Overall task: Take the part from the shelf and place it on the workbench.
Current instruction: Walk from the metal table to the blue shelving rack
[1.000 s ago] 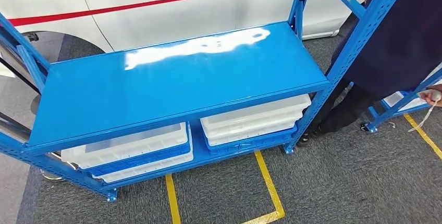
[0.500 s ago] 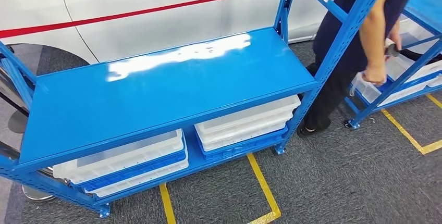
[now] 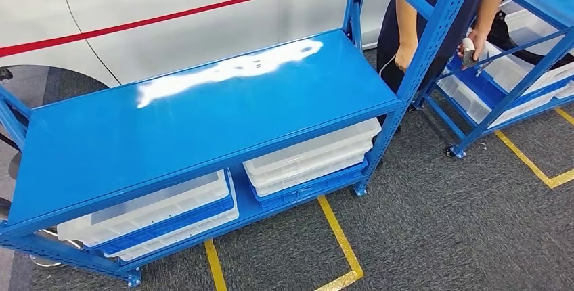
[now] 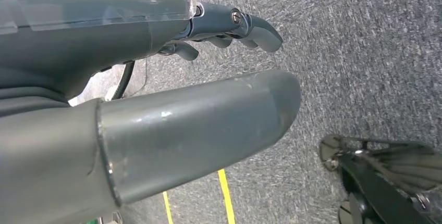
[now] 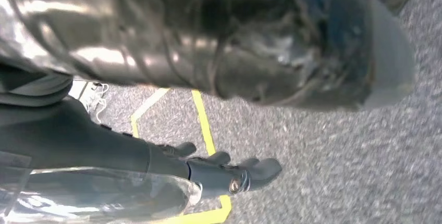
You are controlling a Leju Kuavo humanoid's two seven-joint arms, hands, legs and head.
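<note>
- Left hand (image 4: 208, 52): fingers apart, holding nothing, above grey carpet (image 4: 365, 52).
- Right hand (image 5: 224, 174): empty, fingers spread, over yellow floor tape (image 5: 206, 125).
- Blue shelf (image 3: 203, 115), ahead of both hands: bare top; white trays (image 3: 308, 159) below.
- Part: cannot tell where.

I can read no text, label, brand or number anywhere before me: not on the blue shelf (image 3: 203, 112), the white crates (image 3: 308, 159) under it, the white car (image 3: 169, 13) behind, or the yellow floor tape (image 3: 342, 240).
</note>
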